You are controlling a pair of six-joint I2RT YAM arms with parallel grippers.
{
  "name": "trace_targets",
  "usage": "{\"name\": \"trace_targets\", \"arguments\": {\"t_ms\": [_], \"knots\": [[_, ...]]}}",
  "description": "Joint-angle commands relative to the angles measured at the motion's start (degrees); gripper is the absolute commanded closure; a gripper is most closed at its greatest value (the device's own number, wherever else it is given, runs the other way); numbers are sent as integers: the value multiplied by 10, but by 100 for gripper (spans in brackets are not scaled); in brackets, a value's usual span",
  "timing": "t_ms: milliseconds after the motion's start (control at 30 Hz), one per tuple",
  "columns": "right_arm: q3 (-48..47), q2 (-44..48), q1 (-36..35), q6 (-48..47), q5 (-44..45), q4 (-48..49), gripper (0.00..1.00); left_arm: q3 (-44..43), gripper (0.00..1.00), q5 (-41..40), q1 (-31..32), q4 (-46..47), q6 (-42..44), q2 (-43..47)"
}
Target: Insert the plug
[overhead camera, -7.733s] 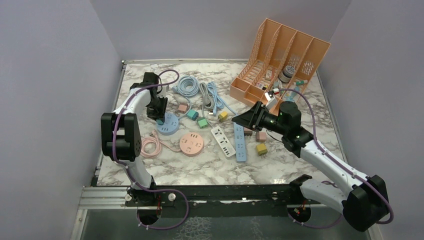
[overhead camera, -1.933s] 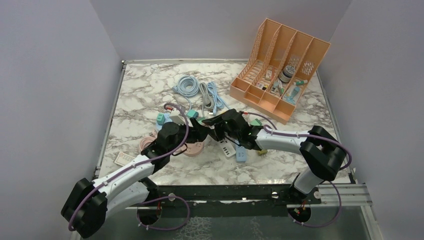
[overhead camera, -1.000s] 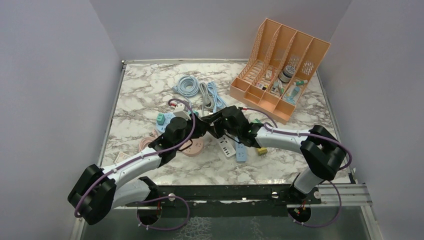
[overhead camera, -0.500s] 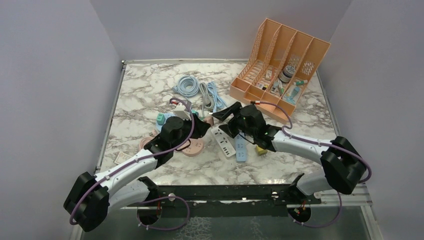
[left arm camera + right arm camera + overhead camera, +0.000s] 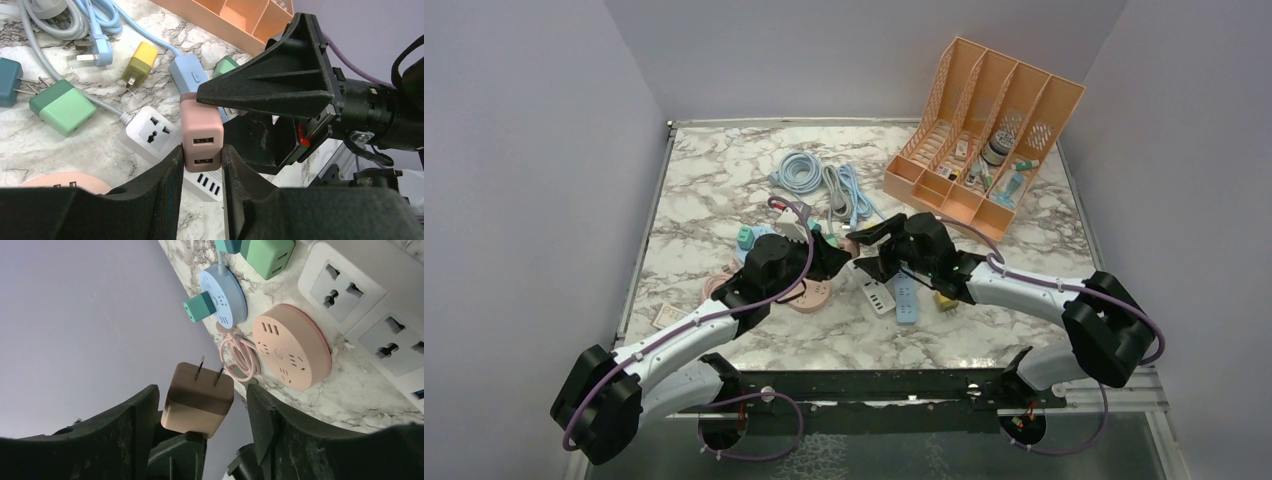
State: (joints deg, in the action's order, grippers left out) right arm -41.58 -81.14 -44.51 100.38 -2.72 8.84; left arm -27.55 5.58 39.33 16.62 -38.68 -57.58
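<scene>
The pink USB charger plug (image 5: 200,131) is pinched at its lower part between the left fingers (image 5: 165,185) and is held raised above the desk (image 5: 714,170), near the white power strip (image 5: 150,131). The right fingers (image 5: 135,425) are spread wide, one on each side of the plug, and in the right wrist view they do not appear to touch it. In that view the two metal prongs of the plug are seen free and bare, so the insertion is not yet done. It is judged that a transfer of the plug from one arm to the other is being prepared, and that the task is at about its middle. The picking up is done, while the closing of the right fingers, the aligning of the prongs with a socket and the pressing in are left. The pink round socket (image 5: 291,346) lies free on the desk, and the blue round socket (image 5: 222,290) beside it is already occupied by a teal plug (image 5: 199,306).
</scene>
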Motion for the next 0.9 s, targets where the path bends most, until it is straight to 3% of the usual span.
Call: {"name": "trace_targets", "arguments": {"t_ms": [0, 167, 267, 367, 500, 633, 700, 767, 867], "knots": [[-5, -16, 0, 58, -21, 5, 41, 11, 90, 12, -2, 44, -1, 2], [-1, -19, 0, 71, -18, 29, 59, 16, 88, 9, -2, 47, -1, 4], [2, -26, 0, 77, -27, 46, 71, 18, 72, 4, -1, 48, -7, 3], [1, -32, 0, 85, -41, 56, 73, 13, 56, -7, -1, 49, -13, -2], [2, -35, 1, 98, -50, 60, 73, 0, 52, -16, -1, 56, -14, -19], [1, -34, 0, 101, -50, 60, 72, -7, 63, -20, -1, 61, -12, -38], [3, -34, 0, 99, -52, 65, 70, -7, 73, -21, -1, 62, -8, -43], [5, -34, 1, 92, -54, 65, 61, -7, 83, -24, -1, 61, 0, -43], [11, -32, 2, 55, -46, 53, 40, -19, 88, -28, -2, 33, 24, -34]]}}
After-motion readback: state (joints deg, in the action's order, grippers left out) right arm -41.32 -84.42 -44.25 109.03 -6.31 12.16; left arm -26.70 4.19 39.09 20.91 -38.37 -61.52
